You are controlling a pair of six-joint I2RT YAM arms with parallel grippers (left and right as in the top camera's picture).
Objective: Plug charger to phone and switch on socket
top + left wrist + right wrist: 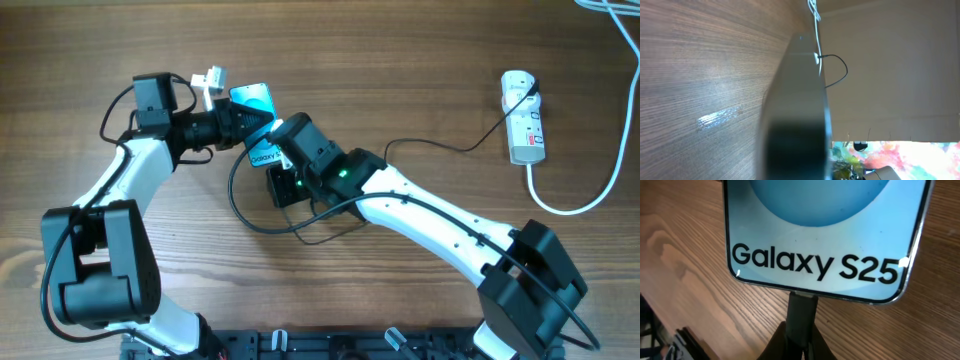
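Observation:
The phone [256, 103] has a teal screen and black text at its near end. My left gripper [240, 118] is shut on its far part and holds it tilted above the table. In the left wrist view the phone [797, 100] shows edge-on, dark and blurred. My right gripper [278, 162] is shut on the charger's dark connector [802, 311], whose tip meets the phone's bottom edge [815, 292] below the text. The thin black cable [450, 146] runs to the white socket [523, 118] at the far right. I cannot read its switch.
A thick white cord [600, 190] loops from the socket toward the right edge and the top right corner. Slack black cable [245, 215] curls on the wooden table [420, 60] under the two grippers. The arm bases stand at the front edge.

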